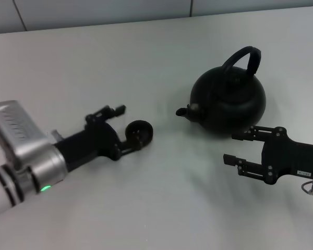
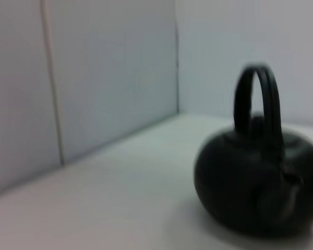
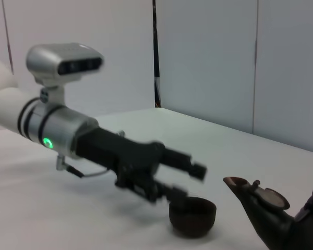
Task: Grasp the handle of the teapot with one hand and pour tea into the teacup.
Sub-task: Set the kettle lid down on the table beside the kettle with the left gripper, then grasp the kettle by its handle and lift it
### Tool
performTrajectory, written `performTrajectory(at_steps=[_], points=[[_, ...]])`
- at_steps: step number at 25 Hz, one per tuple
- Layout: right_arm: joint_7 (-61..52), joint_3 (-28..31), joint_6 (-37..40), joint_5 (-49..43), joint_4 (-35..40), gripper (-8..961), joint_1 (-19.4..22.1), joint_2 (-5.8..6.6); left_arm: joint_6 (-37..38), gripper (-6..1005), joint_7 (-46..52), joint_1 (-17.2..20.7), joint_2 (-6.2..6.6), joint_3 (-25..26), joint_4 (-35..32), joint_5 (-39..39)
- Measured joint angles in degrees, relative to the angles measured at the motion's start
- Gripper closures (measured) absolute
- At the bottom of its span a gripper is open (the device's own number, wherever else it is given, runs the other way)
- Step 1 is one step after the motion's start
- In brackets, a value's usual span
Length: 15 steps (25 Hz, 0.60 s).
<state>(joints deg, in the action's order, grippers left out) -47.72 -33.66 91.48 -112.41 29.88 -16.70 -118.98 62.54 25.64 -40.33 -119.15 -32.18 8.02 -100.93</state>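
Centrally on the pale desk the teapot is seen standing upright, its handle arched over the lid and its spout turned toward the teacup. The teacup is held at its rim by the left gripper, whose fingers are closed on it. The right gripper is held just beside the teapot's body, fingers spread apart and grasping nothing. Grey wall panels are seen behind the desk

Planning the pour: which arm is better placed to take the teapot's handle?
Right. The right hand sits open beside the teapot, below its handle. The left hand is at the teacup, farther away.
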Motion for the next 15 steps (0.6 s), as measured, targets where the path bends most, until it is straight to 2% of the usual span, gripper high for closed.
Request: performTrajectory(at_steps=[1, 4, 5, 7, 8, 9, 10, 11, 14, 15], points=[[0.0, 0.0, 0.0, 0.0, 0.0, 364, 0.0, 0.01, 8.08, 198, 0.2, 4.43, 0.4, 2.29, -3.48, -0.05], [0.0, 0.04, -0.01, 0.0, 0.0, 364, -0.01, 0.04, 11.14, 198, 0.6, 6.2, 0.59, 2.26, -5.19, -0.17], [0.0, 0.37, -0.04, 0.0, 0.0, 364, 0.0, 0.06, 14.28, 198, 1.21, 8.25, 0.77, 2.01, -7.35, -0.18], [0.0, 0.55, -0.08, 0.0, 0.02, 364, 0.0, 0.07, 14.28, 198, 1.21, 8.25, 0.77, 2.01, -7.35, -0.18], [0.0, 0.87, -0.08, 0.0, 0.06, 364, 0.0, 0.08, 28.01, 198, 7.42, 16.54, 1.11, -1.01, -18.42, -0.25], [0.0, 0.87, -0.08, 0.0, 0.06, 364, 0.0, 0.08, 30.58, 198, 8.86, 18.3, 1.17, -1.85, -20.79, -0.25], [0.0, 1.04, -0.08, 0.0, 0.11, 364, 0.0, 0.11, 32.1, 198, 9.71, 19.2, 1.21, -2.41, -22.35, -0.25], [0.0, 1.15, -0.09, 0.0, 0.12, 364, 0.0, 0.12, 34.6, 198, 11.86, 21.69, 1.64, -4.41, -25.27, -0.25], [0.0, 1.31, -0.09, 0.0, 0.18, 364, 0.0, 0.09, 35.44, 198, 13.23, 23.08, 2.19, -6.16, -26.52, -0.26], [0.0, 1.33, -0.09, 0.0, 0.17, 364, 0.0, 0.09, 35.51, 198, 13.82, 23.86, 2.76, -7.4, -26.91, -0.29]])
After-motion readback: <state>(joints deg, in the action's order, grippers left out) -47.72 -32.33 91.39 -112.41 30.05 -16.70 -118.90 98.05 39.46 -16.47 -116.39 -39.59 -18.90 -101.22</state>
